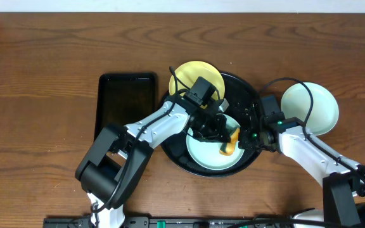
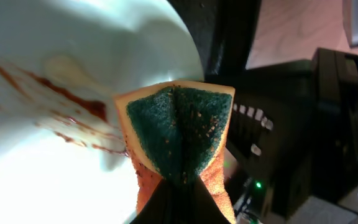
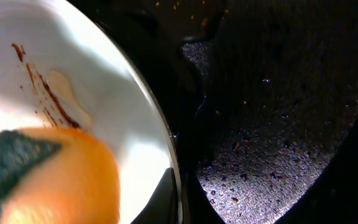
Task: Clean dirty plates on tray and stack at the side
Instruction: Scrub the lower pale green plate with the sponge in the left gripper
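Overhead view: mint plate (image 1: 204, 155) is lying inside the round black tray (image 1: 243, 87); yellow plate (image 1: 198, 75) is overlapping its far rim; second mint plate (image 1: 309, 107) is sitting outside, right.
Left wrist: left gripper (image 2: 178, 202) is pinching a folded sponge (image 2: 176, 134) against brown smears (image 2: 73, 102).
Right wrist: right gripper (image 3: 178, 202) is apparently clamping the plate's rim, steadying it.
Plate is probably handling light, stiff, slippery where smeared; rim is offering the best hold.

Over the tray (image 1: 241, 88), the left arm (image 1: 160, 123) hides the yellow plate's (image 1: 198, 71) near edge and part of the mint plate (image 1: 208, 157). From overhead, the right gripper's (image 1: 252, 135) tips are lost in darkness at the tray's right rim. In the right wrist view the sponge (image 3: 48, 174) is blurred and cut off.
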Controlling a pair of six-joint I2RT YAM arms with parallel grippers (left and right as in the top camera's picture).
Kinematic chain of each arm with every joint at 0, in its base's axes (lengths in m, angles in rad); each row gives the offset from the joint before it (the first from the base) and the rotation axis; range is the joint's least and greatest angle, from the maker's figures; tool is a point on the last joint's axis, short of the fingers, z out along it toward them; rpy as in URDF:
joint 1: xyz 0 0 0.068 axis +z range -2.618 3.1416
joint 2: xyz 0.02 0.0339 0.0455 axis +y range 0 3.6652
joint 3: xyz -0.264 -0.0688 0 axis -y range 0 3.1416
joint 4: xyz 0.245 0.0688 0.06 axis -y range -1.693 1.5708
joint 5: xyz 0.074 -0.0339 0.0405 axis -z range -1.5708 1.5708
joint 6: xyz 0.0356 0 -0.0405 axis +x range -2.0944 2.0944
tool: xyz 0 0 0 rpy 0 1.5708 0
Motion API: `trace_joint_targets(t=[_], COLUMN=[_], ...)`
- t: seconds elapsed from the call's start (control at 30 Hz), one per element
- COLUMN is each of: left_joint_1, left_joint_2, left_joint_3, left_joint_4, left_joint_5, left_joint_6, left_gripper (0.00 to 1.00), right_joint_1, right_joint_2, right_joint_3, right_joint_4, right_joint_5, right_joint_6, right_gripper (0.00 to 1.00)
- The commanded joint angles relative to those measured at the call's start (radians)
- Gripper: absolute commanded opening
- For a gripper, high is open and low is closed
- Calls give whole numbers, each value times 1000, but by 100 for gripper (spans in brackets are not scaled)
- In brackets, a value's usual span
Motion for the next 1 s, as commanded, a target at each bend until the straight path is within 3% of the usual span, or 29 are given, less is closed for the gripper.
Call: trace_joint_targets(t=[0.0,0.37,0.57,0.67,0.97], left_joint_1=[-3,-11,-13,-10,-2], left_joint_2=[11,12,12,12,11], left_joint_3=[-12,-126,-143,-142,-130], left_joint_4=[-9,68,62,83,238], left_joint_5=[49,18,-249,-371,-466], left_joint_6=[-12,-12,-19,-80,-113], left_gripper=[8,8,8,8,8], right_joint_1=[-14,-14,-14,-14,-14], right_joint_2=[8,8,8,8,8], right_joint_3=[-5,-5,-5,-5,-5], right_joint_4=[-13,-13,-15,-21,-42], right_joint_5=[81,81,81,81,81], right_joint_6=[-18,-17,-17,-18,-22], right_gripper=[1,1,1,1,1])
